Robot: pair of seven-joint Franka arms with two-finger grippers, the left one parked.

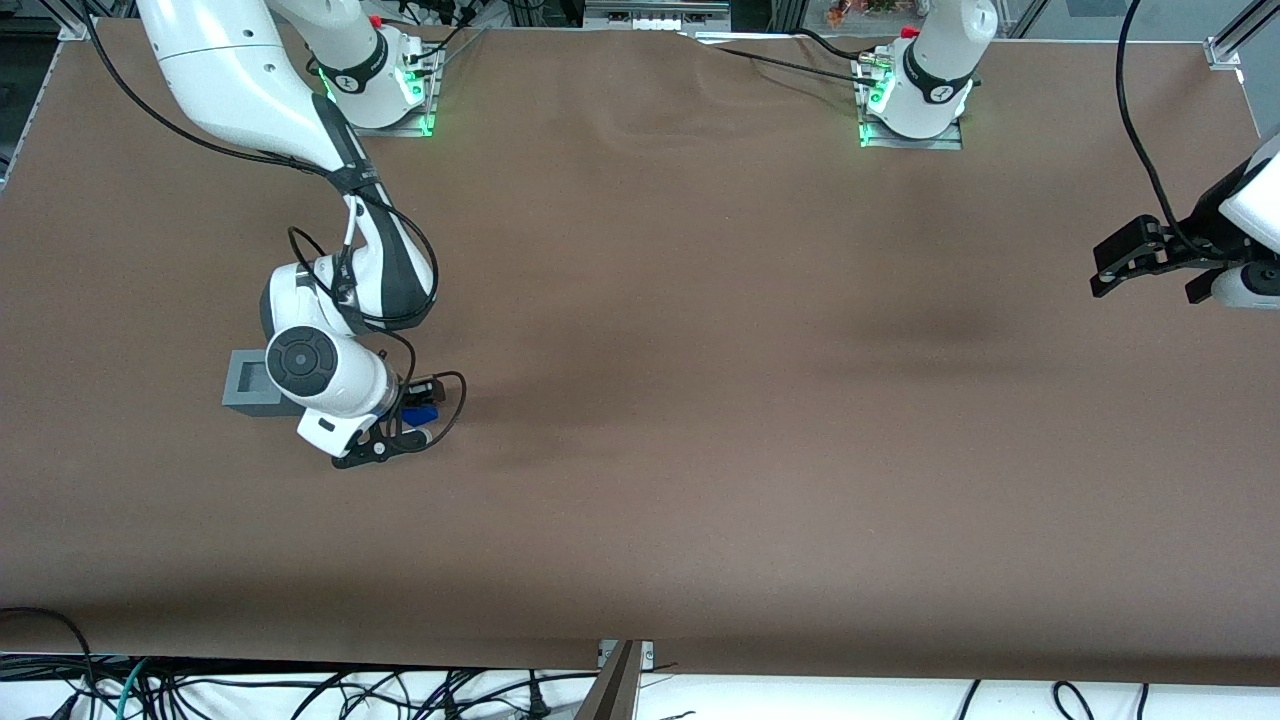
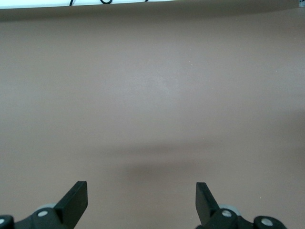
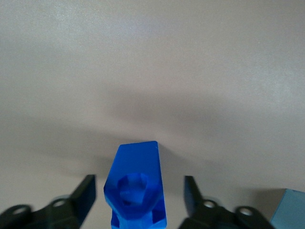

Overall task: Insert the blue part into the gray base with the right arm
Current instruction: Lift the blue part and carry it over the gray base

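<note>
Right arm's black two-finger gripper [image 3: 138,195] is spread wide, straddling the small bright-blue plastic part [image 3: 136,191] lying on the brown mat [image 1: 700,350], gaps either side, no contact. Light-gray plastic cube base [image 1: 248,385] sits left-centre in front view, just beside, partly under the wrist.

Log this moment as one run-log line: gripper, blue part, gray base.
gripper: open, straddling blue part | blue part: on table, ungrasped, beside gray base | gray base: recess empty | insertion: not yet done
</note>
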